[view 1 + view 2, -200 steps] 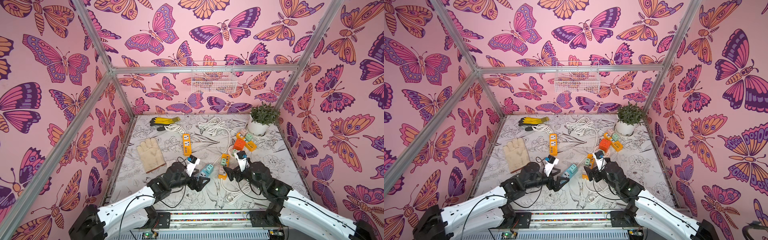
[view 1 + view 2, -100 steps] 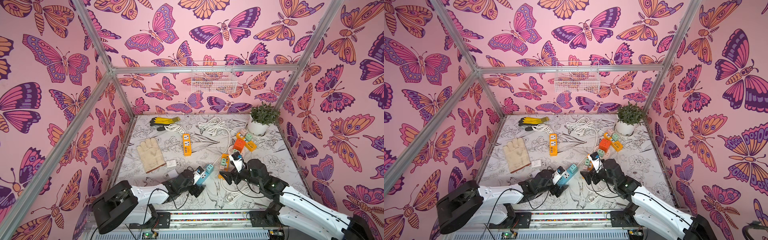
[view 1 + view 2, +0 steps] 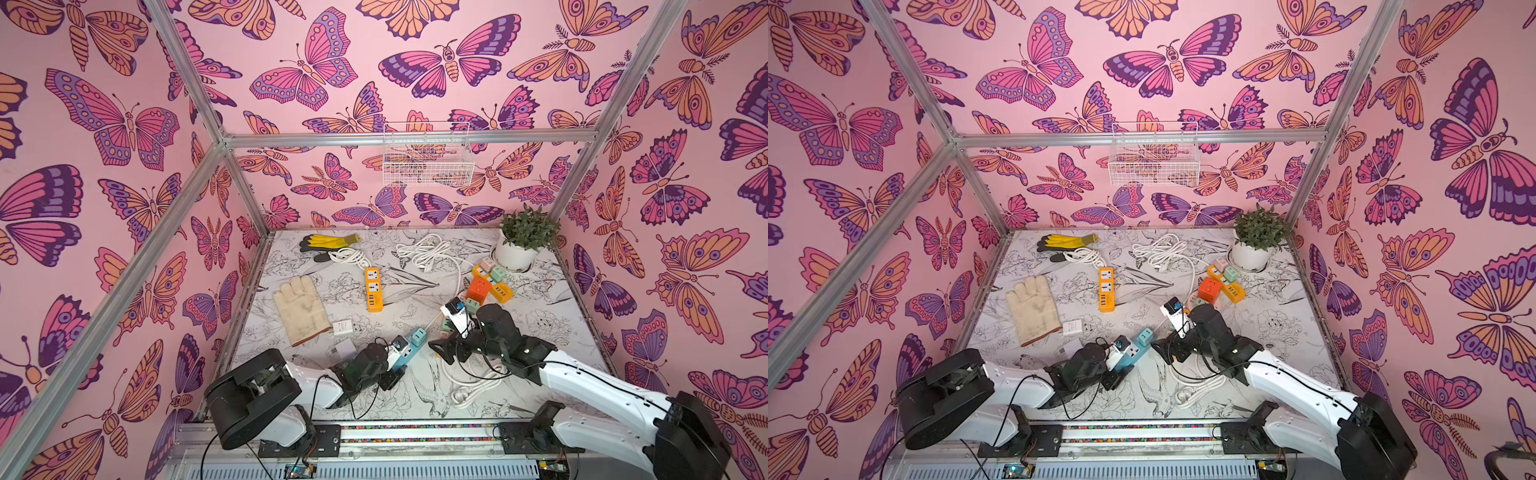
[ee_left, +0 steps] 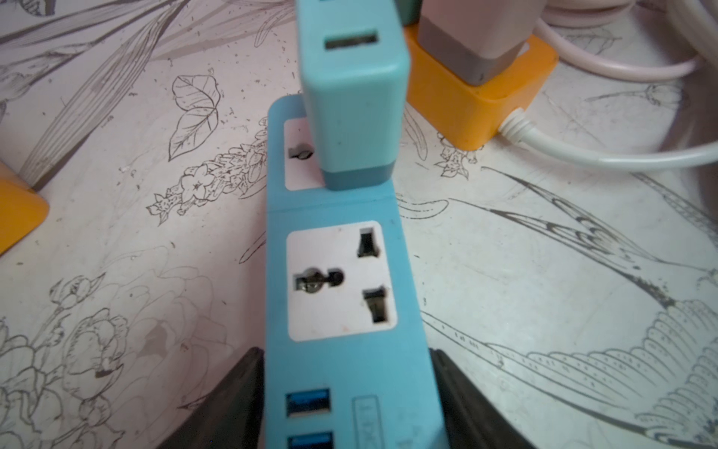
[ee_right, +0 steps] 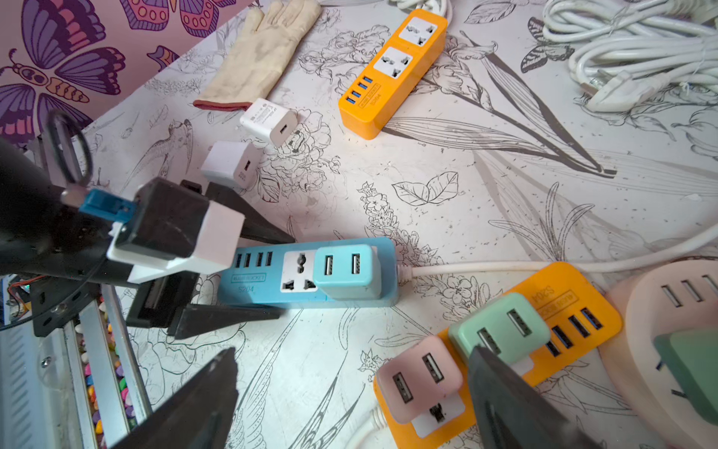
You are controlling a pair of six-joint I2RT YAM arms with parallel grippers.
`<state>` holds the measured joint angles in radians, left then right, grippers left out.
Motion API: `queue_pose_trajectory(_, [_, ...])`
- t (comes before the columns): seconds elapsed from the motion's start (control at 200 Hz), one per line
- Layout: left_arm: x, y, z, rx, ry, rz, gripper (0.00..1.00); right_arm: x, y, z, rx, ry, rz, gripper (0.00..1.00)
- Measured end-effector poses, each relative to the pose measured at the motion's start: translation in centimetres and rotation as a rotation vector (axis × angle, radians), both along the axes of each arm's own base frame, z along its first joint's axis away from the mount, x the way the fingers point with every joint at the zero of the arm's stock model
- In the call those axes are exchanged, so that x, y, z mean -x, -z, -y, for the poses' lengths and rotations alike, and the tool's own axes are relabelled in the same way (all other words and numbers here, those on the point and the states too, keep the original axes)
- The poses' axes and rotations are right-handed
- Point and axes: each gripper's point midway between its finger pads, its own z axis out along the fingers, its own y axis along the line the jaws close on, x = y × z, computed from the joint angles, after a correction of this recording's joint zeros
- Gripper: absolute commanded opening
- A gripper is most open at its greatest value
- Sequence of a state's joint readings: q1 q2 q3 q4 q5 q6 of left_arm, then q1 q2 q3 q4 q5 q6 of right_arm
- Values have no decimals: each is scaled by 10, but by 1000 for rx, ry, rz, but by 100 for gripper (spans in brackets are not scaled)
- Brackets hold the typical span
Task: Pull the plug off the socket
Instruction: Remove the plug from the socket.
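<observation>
A blue power strip [image 4: 342, 280] lies near the table's front, in both top views [image 3: 405, 353] [image 3: 1129, 355]. A light teal USB plug [image 4: 353, 116] stands upright in its far socket [image 5: 345, 272]. My left gripper [image 4: 344, 352] is closing on the strip's USB end, one jaw at each long side [image 5: 285, 276]. My right gripper [image 5: 351, 352] hangs open just right of the strip [image 3: 442, 351], holding nothing. It is apart from the teal plug.
An orange strip [image 5: 544, 311] with a pink plug [image 5: 419, 377] and a green plug [image 5: 501, 330] lies under the right gripper. Another orange strip [image 3: 373, 289], a cream glove [image 3: 301, 309], white chargers [image 3: 343, 327], coiled white cables [image 3: 428, 249] and a potted plant [image 3: 525, 241] lie beyond.
My left arm dropped low and reached to the blue strip, and its jaws began closing onto the strip's sides. The right gripper moved left and farther in, still open.
</observation>
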<state>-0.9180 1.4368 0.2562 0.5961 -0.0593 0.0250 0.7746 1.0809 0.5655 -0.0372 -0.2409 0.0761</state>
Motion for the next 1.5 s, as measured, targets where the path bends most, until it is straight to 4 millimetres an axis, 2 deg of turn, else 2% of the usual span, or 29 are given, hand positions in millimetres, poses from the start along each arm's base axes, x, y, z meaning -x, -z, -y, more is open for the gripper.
queue_pose_trajectory(0.09, [-2, -1, -1, 4, -7, 11, 35, -1, 2, -4, 19, -9, -11, 93])
queue_pose_trajectory(0.215, [-1, -1, -1, 6, -9, 9, 29, 0, 5, -12, 50, -38, -21, 93])
queue_pose_trajectory(0.496, [1, -1, 1, 11, 5, 3, 28, -2, 15, -37, 157, -71, -49, 92])
queue_pose_trajectory(0.636, [1, -1, 1, 11, 5, 3, 27, -10, 30, -46, 250, -29, -100, 83])
queue_pose_trajectory(0.786, [1, -1, 1, 11, 7, 1, 27, -15, 50, -48, 341, 23, -158, 75])
queue_pose_trajectory(1.006, [1, -1, 1, 12, 7, 1, 27, -11, 66, -50, 414, 44, -196, 64])
queue_pose_trajectory(1.086, [1, -1, 1, 12, 7, 1, 27, -10, 68, -50, 421, 50, -199, 57])
queue_pose_trajectory(1.502, [1, -1, 1, 12, 7, 1, 27, -13, 69, -49, 446, 84, -202, 44])
